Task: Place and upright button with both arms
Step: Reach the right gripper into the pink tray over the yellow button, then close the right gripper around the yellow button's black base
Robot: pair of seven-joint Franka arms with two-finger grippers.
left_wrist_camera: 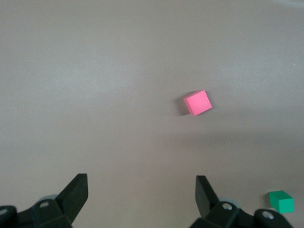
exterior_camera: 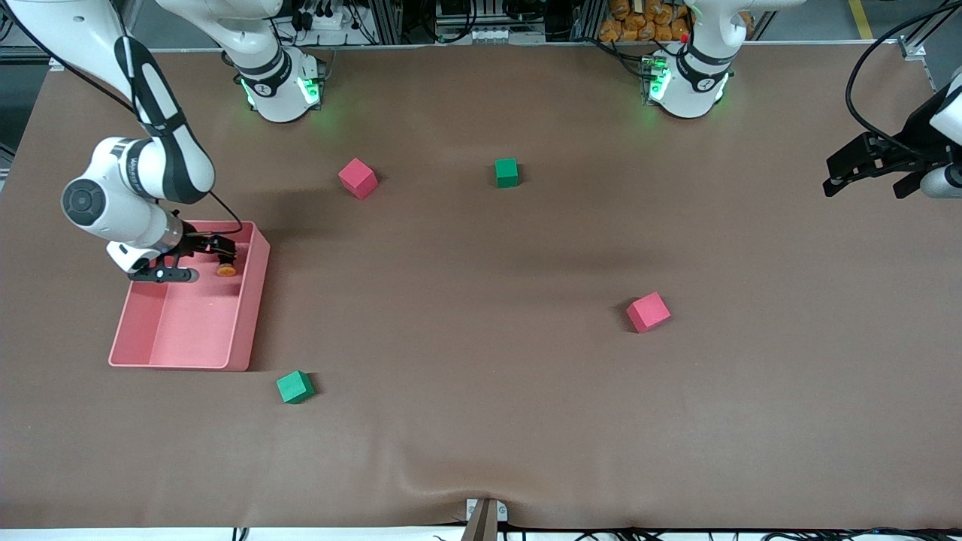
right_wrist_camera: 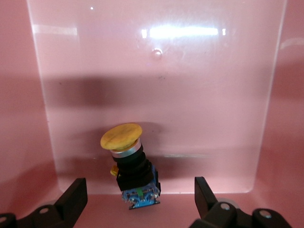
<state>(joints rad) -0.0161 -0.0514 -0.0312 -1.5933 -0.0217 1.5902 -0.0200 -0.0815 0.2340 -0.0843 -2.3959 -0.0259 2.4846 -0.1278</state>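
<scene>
The button [exterior_camera: 226,267] lies tilted in the pink tray [exterior_camera: 252,300], at the end of the tray farther from the front camera. In the right wrist view the button [right_wrist_camera: 130,166] shows its orange cap, black body and blue base. My right gripper [exterior_camera: 214,259] reaches down into the tray and is open. Its fingers [right_wrist_camera: 76,192] stand on either side of the button's base without touching it, as the right gripper [right_wrist_camera: 140,189] shows. My left gripper [exterior_camera: 864,188] waits open and empty in the air over the left arm's end of the table, seen as the left gripper [left_wrist_camera: 141,187].
Two pink cubes [exterior_camera: 358,177] [exterior_camera: 648,311] and two green cubes [exterior_camera: 506,172] [exterior_camera: 294,387] lie scattered on the brown table. The left wrist view catches a pink cube [left_wrist_camera: 197,102] and a green cube [left_wrist_camera: 281,201]. The tray's walls [right_wrist_camera: 280,95] close in around the right gripper.
</scene>
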